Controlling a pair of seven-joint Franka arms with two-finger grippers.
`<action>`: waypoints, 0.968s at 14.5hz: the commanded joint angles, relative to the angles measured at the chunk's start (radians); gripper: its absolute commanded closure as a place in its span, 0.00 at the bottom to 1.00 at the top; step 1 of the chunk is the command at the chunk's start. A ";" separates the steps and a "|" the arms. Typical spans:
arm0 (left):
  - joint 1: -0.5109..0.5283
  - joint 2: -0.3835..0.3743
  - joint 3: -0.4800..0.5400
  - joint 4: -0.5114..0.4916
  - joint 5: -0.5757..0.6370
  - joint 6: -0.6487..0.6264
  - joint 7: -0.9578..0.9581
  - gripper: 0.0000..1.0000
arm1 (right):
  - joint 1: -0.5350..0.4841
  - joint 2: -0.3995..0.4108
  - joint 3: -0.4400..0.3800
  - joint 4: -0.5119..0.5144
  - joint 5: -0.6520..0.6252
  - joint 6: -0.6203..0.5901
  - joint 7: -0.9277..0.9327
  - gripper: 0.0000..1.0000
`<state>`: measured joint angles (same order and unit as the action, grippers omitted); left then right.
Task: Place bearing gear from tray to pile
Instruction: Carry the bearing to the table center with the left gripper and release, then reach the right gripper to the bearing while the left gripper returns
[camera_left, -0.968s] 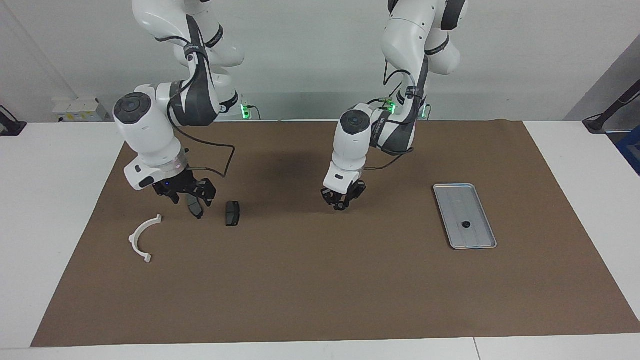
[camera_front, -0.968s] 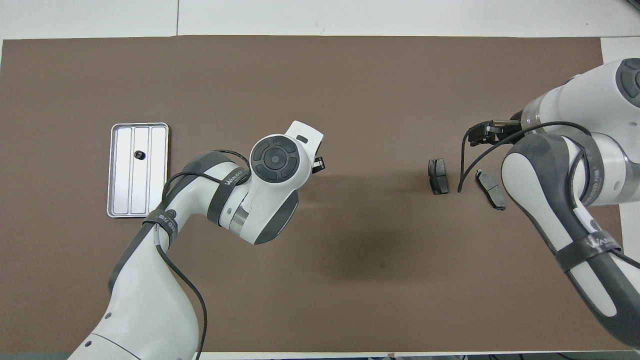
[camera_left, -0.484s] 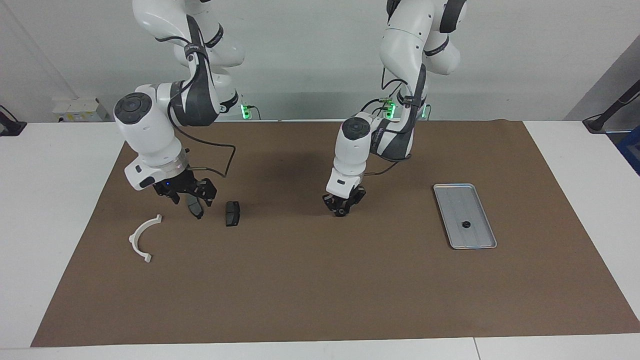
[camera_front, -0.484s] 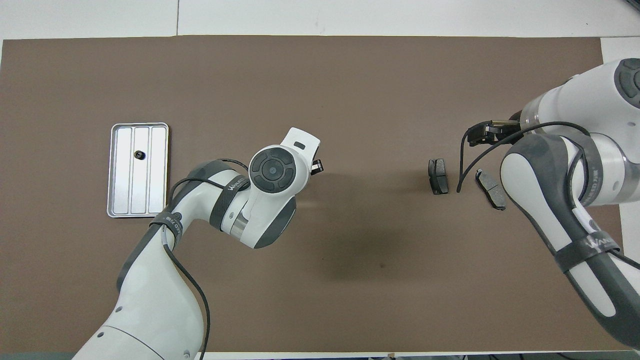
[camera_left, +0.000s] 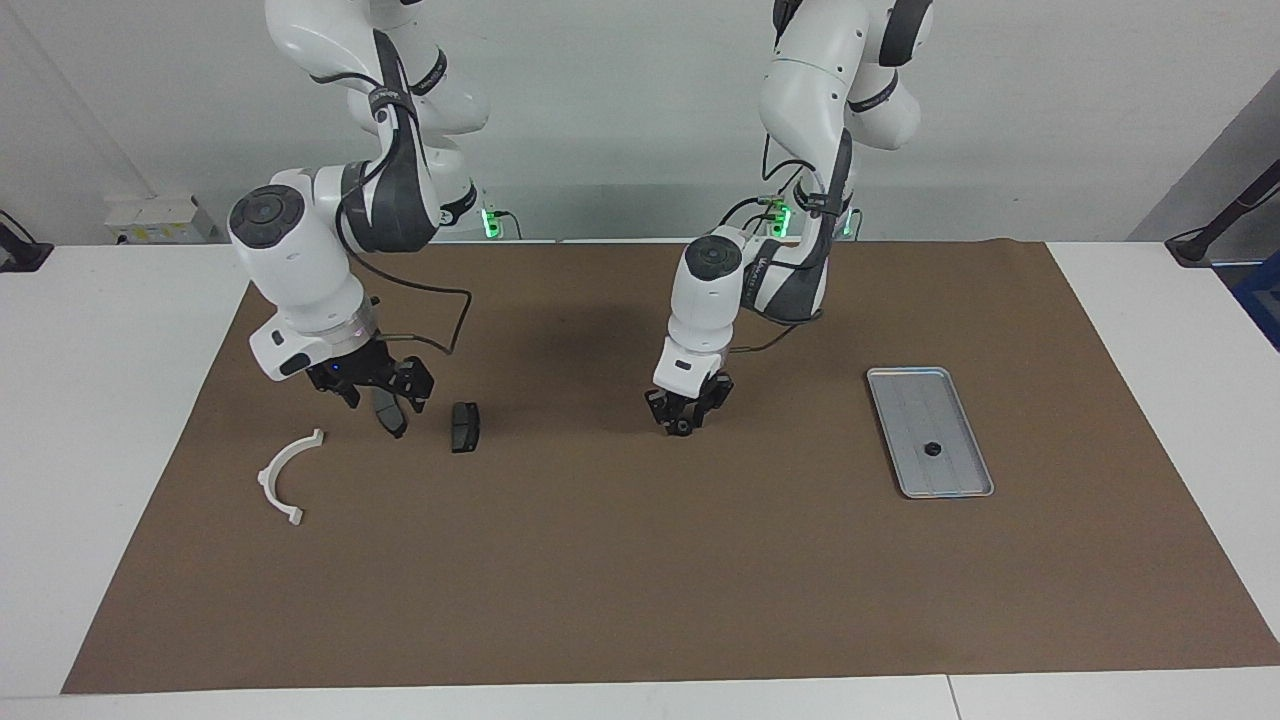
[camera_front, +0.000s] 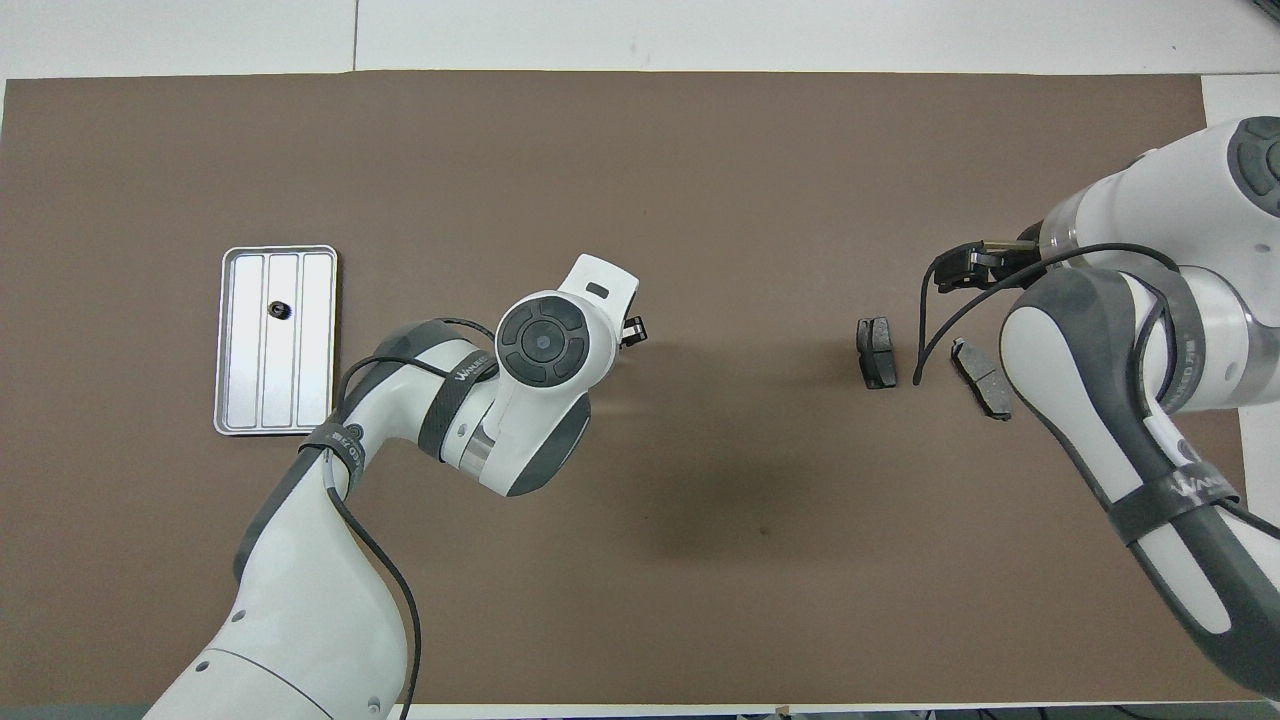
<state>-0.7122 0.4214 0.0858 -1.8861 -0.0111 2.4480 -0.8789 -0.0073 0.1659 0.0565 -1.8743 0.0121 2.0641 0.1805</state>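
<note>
So here's where it's at: the bearing gear (camera_left: 931, 448) sits inside the tray (camera_left: 881, 410), roughly on its middle strip and a bit toward the end farther from the robots. The pile (camera_left: 465, 427) is well apart from the tray, at the right arm's end of the bench. It's a white bracket (camera_left: 266, 470) plus two brake pads (camera_left: 390, 415). The left gripper (camera_left: 684, 425) is low over the brown mat (camera_left: 640, 560), somewhere between tray and pile, and honestly I can't tell if its jaws are apart or together (there might be a small dark bit at the tips, might just be the fingertips). The right gripper (camera_left: 372, 395) hangs over the pile with jaws apart, holding nothing as far as I can see.

My read is the left arm has to do the fetch, since the tray is on its side. I'd come in straight down over the gear with the jaws lined up along the tray's ridges, so the fingertips drop into the groove instead of riding on a ridge. That gear is tiny and round, so close slowly and centred or it'll squirt sideways. Lift clear of the tray rim before travelling, because clipping it could drag the whole tray. Then set the gear down beside the pads rather than on top, and get the right gripper out of the way first.
</note>
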 joint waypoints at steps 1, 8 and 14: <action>0.042 -0.041 0.002 -0.002 0.025 -0.056 0.027 0.00 | -0.005 0.000 0.006 -0.003 0.003 0.011 -0.019 0.00; 0.426 -0.279 0.003 0.011 0.022 -0.379 0.643 0.00 | 0.048 0.004 0.009 0.007 0.008 0.017 0.077 0.00; 0.599 -0.219 0.002 -0.005 0.016 -0.209 0.888 0.00 | 0.214 0.044 0.011 0.067 0.009 0.021 0.344 0.04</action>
<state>-0.1147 0.1621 0.1035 -1.8756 -0.0002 2.1806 0.0013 0.1686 0.1698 0.0676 -1.8541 0.0130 2.0730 0.4517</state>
